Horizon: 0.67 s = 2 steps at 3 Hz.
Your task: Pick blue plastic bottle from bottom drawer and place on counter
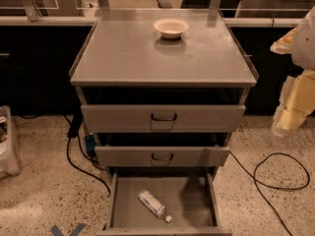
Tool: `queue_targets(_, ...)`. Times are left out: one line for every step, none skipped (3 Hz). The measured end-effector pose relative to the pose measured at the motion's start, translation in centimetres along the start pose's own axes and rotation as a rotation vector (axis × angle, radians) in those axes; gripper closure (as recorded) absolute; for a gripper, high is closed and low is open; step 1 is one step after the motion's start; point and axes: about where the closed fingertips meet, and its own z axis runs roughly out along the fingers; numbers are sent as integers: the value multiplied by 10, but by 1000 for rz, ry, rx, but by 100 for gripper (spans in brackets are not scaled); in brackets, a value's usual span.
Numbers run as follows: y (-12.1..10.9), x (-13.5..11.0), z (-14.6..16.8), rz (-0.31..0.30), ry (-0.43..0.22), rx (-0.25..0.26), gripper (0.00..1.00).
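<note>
The blue plastic bottle (152, 204) lies on its side on the floor of the open bottom drawer (194, 208), left of centre, with its white cap pointing to the front right. The counter (147, 58) is the flat grey top of the cabinet. My gripper (288, 117) hangs at the right edge of the view, higher than the counter. It is to the right of the cabinet, well above the bottle, and touches nothing.
A cream bowl (171, 27) stands at the back of the counter. The two upper drawers (162, 118) with dark handles are shut. Black cables (280, 176) lie on the speckled floor on both sides. A pale bin (7, 141) stands at the far left.
</note>
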Motion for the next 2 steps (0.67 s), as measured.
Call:
queue_targets(0,0,0,0,0,0,0)
queue_targets(4,-1,2,-8,-21,0,0)
